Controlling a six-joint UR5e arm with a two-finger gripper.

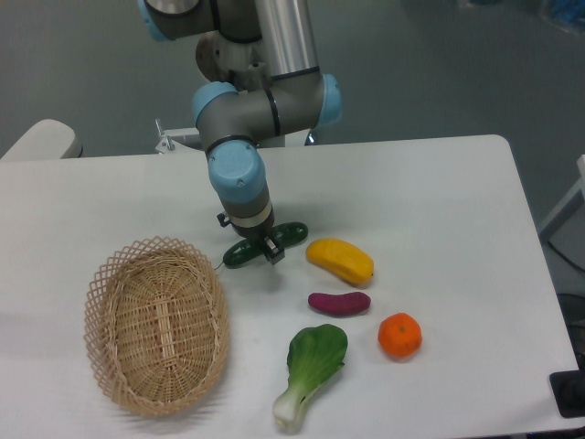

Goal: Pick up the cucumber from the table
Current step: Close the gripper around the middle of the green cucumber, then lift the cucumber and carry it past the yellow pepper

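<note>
gripper [265, 249] seemingly astride cucumber [263, 245], yellow vegetable [340, 260] beside

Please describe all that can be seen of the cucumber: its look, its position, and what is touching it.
The cucumber is slim, dark green and glossy, with rounded ends. It lies flat on the white table, slanting from lower left to upper right, between the wicker basket and the yellow vegetable. The gripper stands over its middle and hides that part; only the two ends show. Whether the fingers already press it cannot be told.
</note>
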